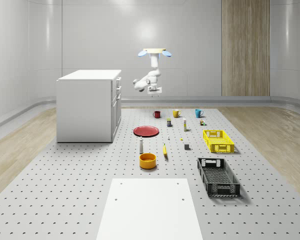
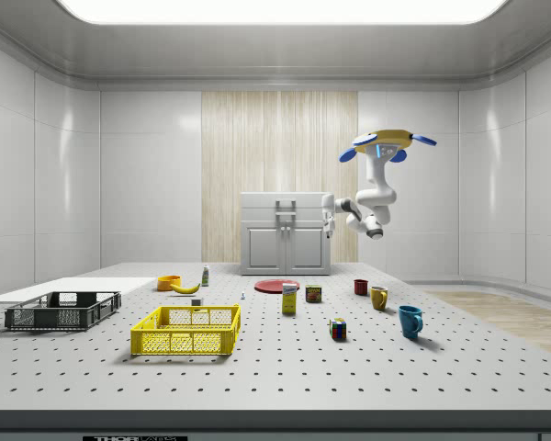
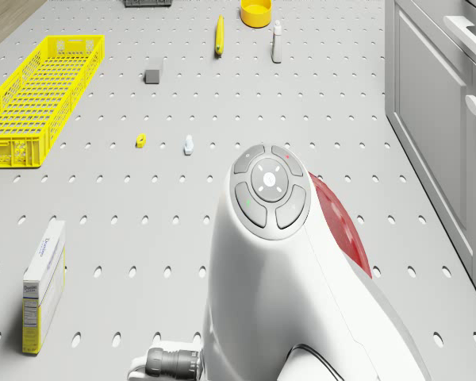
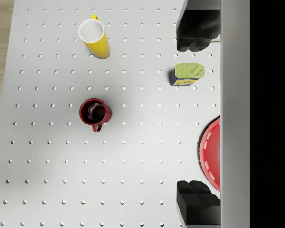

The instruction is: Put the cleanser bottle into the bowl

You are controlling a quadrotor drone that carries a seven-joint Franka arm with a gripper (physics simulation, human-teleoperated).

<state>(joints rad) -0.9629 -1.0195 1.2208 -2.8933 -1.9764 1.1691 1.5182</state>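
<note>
White cabinet point(image 1: 87, 105) stands at the whole-scene view's left on the grey pegboard bench point(image 1: 65, 185). To its right, the drone point(image 1: 154, 52) hovers in the air above the far part of the bench, over the red mug point(image 1: 157, 114) and the ground near it, with the arm bent below it and the tool point(image 1: 154, 91) hanging well above the bench. In the wrist view the tool point(image 4: 198, 118) has its two dark fingers point(image 4: 195, 33) spread wide apart with nothing between them; under it lie the red mug, a yellow mug point(image 4: 96, 38), a green-topped tin point(image 4: 187, 74) and the edge of the red plate point(image 4: 211, 153).

Nearer the camera in the whole-scene view, the red plate lies right of the cabinet. The cleanser bottle point(image 1: 141, 145) stands upright on the bench in front of the plate, and the orange bowl point(image 1: 147, 160) sits just beside it, nearer still, the two apart. A banana point(image 1: 165, 150) lies right of the bowl. Further right are a yellow crate point(image 1: 218, 140) and, nearer, a black crate point(image 1: 218, 176). A blue mug point(image 1: 198, 113) stands at the far right of the row of mugs.
</note>
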